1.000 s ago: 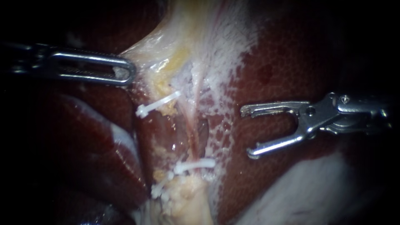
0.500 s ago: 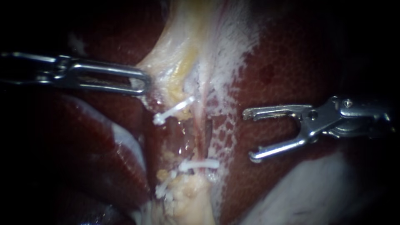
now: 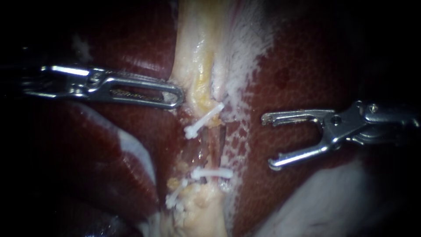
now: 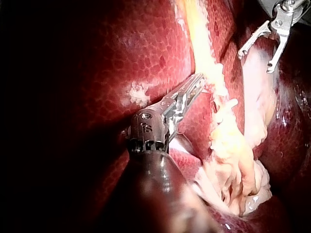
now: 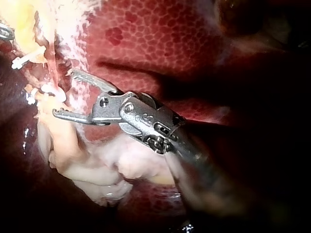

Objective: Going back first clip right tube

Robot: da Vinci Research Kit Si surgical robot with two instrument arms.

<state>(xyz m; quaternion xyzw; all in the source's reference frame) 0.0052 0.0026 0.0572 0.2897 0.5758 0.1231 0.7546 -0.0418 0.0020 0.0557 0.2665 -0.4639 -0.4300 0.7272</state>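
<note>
The end effector of your right instrument (image 3: 268, 141) hangs wide open over the liver (image 3: 307, 66) with nothing between its jaws. Just ahead of the jaw tips run the tubes (image 3: 211, 149), crossed by a white clip (image 3: 211, 173) level with one jaw and a second clip (image 3: 204, 120) level with the other. Beyond the tubes your left instrument (image 3: 177, 95) faces it, its end effector closed flat on the edge of the pale tissue band (image 3: 193, 52) just beside that second clip. A third clip (image 3: 175, 198) lies past the first, farthest from both instruments.
</note>
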